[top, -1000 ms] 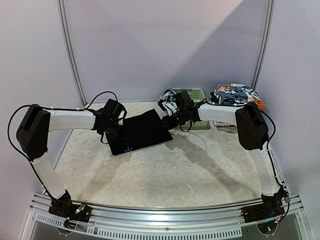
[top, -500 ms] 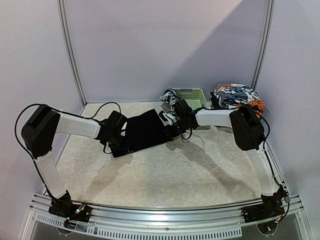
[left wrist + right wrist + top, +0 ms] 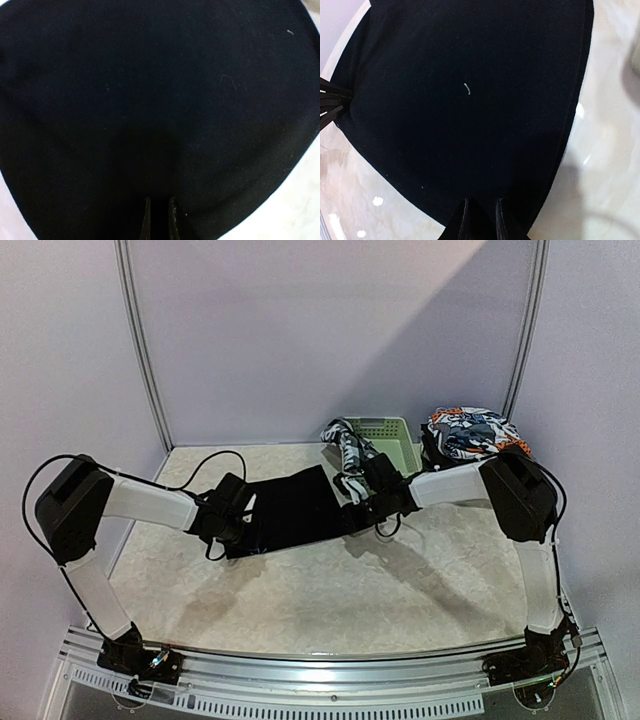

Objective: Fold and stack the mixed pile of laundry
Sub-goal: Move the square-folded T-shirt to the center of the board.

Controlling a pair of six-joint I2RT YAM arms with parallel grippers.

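Left jaws clamped the black cloth [image 3: 295, 502] at nine o'clock, right jaws at three — the patterned garment hung over the basket's rim.

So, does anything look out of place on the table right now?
Yes: a black-and-white patterned garment hangs over the left rim of the green basket, half spilled out. The black cloth looks smooth.

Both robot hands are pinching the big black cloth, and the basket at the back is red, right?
Not quite. The basket is pale green, not red; the top view shows it. The rest is right: the left gripper and the right gripper both pinch the black cloth.
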